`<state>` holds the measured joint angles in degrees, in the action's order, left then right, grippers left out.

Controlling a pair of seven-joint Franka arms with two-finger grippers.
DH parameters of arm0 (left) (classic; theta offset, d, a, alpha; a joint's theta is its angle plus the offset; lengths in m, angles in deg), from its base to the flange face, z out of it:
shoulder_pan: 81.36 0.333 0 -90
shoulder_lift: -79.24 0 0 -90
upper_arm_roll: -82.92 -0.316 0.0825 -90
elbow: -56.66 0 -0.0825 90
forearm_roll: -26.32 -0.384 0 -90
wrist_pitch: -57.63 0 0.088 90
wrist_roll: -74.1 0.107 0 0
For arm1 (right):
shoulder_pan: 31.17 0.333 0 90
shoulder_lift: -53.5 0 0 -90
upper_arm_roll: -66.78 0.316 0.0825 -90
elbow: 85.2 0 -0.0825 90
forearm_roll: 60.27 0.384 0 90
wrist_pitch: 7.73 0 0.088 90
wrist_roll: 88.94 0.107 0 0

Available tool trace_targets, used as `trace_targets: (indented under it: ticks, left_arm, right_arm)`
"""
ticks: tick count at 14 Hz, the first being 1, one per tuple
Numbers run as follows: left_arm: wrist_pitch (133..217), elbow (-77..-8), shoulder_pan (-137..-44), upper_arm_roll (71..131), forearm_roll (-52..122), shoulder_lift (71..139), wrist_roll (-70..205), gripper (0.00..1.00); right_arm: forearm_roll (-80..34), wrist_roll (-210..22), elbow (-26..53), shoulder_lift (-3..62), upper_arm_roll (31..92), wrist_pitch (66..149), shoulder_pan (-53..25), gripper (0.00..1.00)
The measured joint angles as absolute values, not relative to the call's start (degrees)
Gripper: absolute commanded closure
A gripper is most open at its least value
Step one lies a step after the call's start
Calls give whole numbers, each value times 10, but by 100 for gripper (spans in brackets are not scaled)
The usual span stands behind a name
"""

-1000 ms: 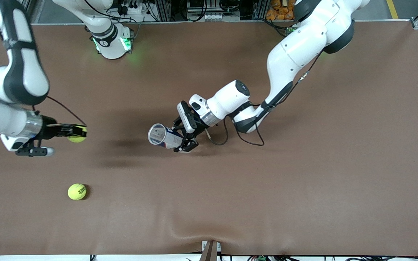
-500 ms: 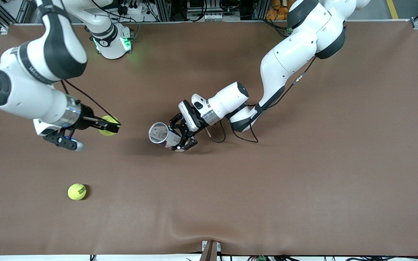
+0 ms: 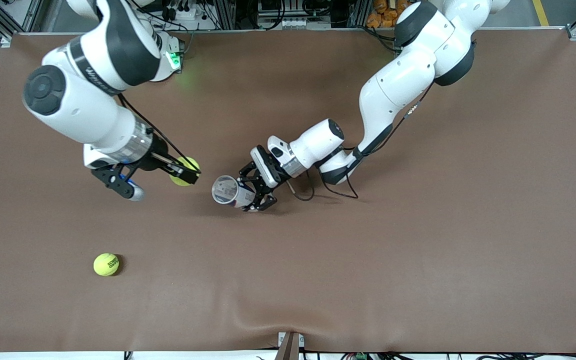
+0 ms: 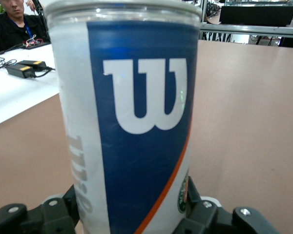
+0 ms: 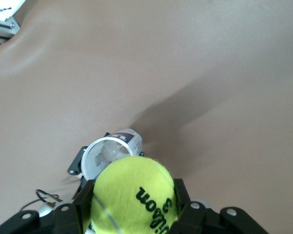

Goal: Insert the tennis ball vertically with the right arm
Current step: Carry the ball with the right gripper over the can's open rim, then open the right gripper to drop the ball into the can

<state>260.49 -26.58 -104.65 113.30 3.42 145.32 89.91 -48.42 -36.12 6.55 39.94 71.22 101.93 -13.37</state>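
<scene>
Right gripper (image 3: pixel 184 172) pinches the ball (image 3: pixel 183 170) over the table, just beside the can (image 3: pixel 230 191) clamped nearly sideways in the left gripper (image 3: pixel 257 194), its open mouth tilted ballward.

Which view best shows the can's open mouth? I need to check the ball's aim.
The right wrist view: the can faces the camera, its round mouth just past the held tennis ball. The front view shows the can tilted in the left gripper, its mouth only obliquely. The left wrist view shows only its label side.

High front view; wrist views close.
</scene>
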Motion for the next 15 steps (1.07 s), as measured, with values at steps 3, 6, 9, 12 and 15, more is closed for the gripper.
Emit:
trace_targets:
  ticks: [3,6,9,12,15]
  left_arm:
    - [2605,-266,-1025,1133,5,1465,899,19]
    - [2605,-266,-1020,1133,1,1466,899,18]
    - [2605,-266,-1021,1133,1,1466,899,18]
    - [2605,-266,-1021,1133,1,1466,899,18]
    - [2605,-266,-1021,1133,1,1466,899,18]
  right_arm:
    - [-514,-324,65,377,712,1051,-114,44]
    - [-524,-288,65,347,712,1099,-97,44]
    - [-526,-245,63,323,711,1135,-74,44]
    - [-540,-222,61,313,711,1144,-62,44]
    - [-545,-217,60,304,710,1156,-61,44]
